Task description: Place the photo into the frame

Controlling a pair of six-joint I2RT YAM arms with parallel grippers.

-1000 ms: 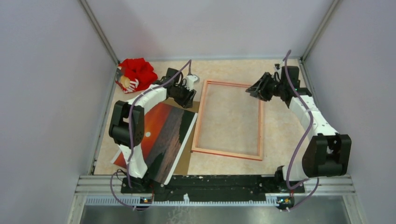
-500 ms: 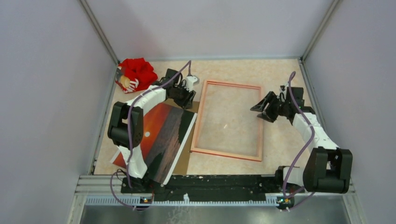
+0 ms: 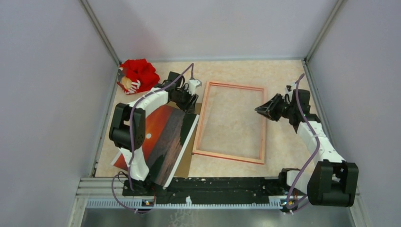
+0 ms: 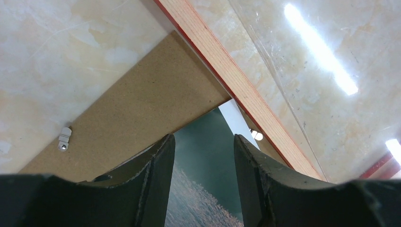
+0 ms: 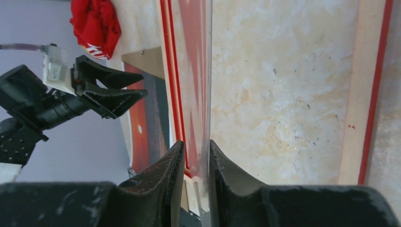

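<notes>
The photo (image 3: 161, 142) lies lower left, just beside the frame (image 3: 227, 156), with the left gripper (image 3: 191, 101) half-open over its far corner. The right gripper (image 3: 261, 109) stands narrow around the clear pane (image 5: 208, 71). Whether it pinches is unclear, so the pane may slip.

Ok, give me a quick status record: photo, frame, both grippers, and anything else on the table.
photo: picture side up on the brown board, left of the frame, not in it
frame: flat on the table, pale side up
left gripper: open, over the photo's far corner
right gripper: at the frame's right rail, fingers nearly together around a thin clear edge; grip unclear
red cloth: far left corner
</notes>
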